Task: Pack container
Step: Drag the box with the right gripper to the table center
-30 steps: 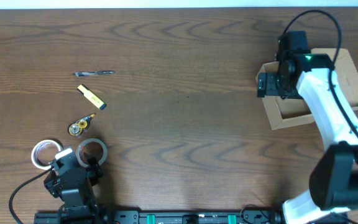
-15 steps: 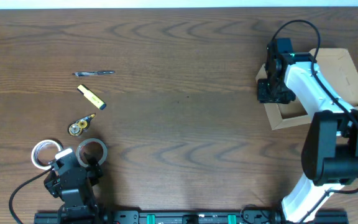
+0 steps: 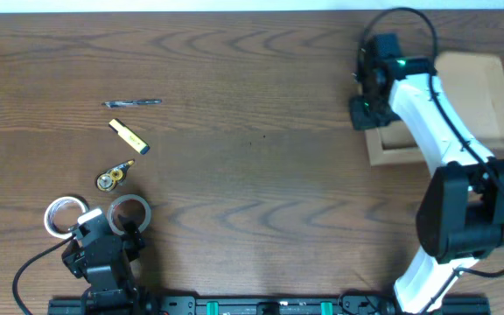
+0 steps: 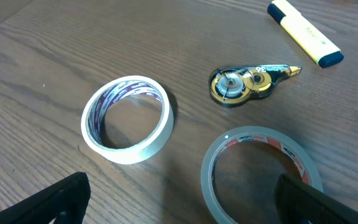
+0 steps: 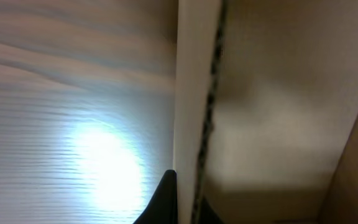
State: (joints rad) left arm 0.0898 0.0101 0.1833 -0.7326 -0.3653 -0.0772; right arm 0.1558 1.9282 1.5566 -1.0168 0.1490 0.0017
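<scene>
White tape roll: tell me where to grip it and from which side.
Best pinch the wall of the white tape roll from above, one finger inside the hole, one outside. It lies flat, hole up, and its side away from the clear tape roll is free.

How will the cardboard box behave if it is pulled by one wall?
The cardboard box looks thin-walled, so it is probably light and easy to slide. The right gripper pinches one wall only, so that wall may flex, or the box may tilt.

2 tape rolls [image 4: 129,149], 1 corr. tape [image 3: 112,178], 1 highlighter [image 3: 129,136], 1 pen [image 3: 133,103], 1 container [image 3: 475,92].
</scene>
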